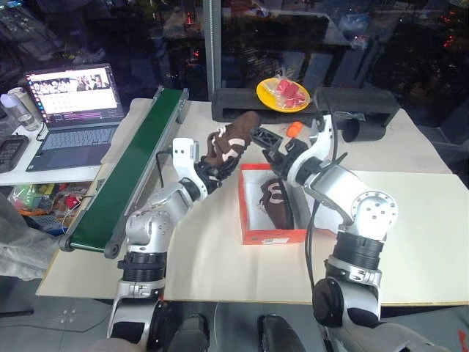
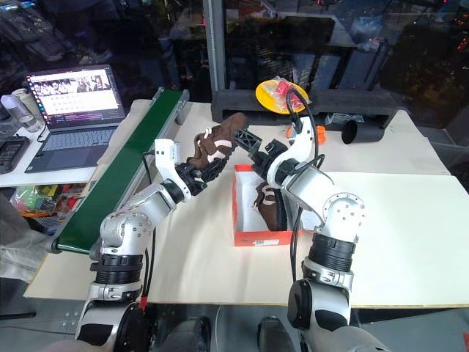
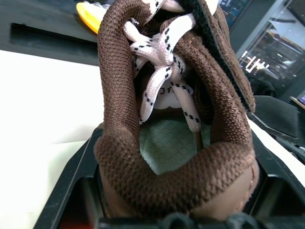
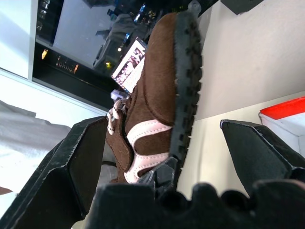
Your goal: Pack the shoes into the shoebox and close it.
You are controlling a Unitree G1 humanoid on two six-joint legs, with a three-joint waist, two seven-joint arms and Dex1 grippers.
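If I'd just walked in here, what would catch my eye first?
Probably the brown shoe held up in the air by the left claw, just left of the orange box on the table. Its twin already lies inside that box. The right claw stands wide open beside the raised shoe, and a yellow plate glows at the back of the table.

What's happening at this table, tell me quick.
The robot is packing shoes. One brown shoe already lies in the open orange-red shoebox. The left gripper holds the second shoe by its heel, up in the air beside the box. The right gripper is open with its fingers either side of that shoe's toe end.
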